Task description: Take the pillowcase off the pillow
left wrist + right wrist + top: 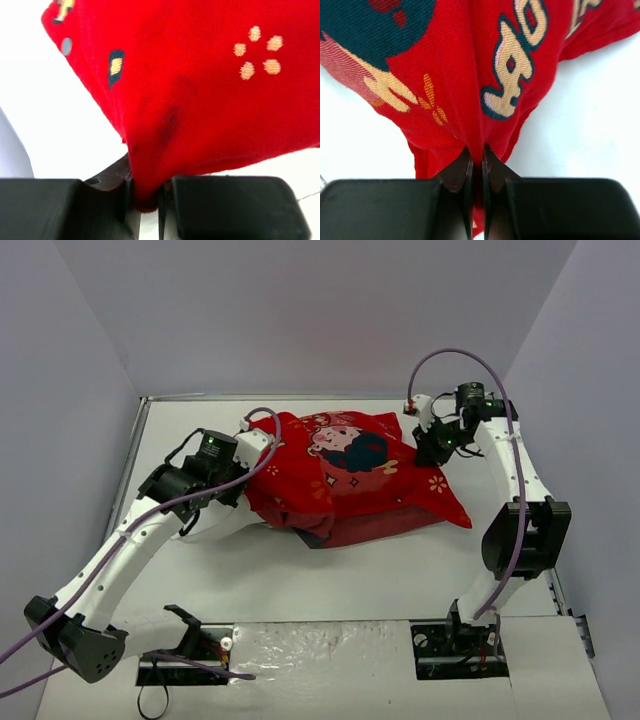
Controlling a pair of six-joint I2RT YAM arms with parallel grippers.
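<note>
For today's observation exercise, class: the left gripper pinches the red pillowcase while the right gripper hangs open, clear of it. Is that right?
Not quite. The right gripper is shut on the pillowcase too, as the right wrist view shows. The left gripper does pinch it.

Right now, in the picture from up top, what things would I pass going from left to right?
The left gripper, jaws pinching one end → the pillowcase → the right gripper, jaws pinching the other end.
</note>
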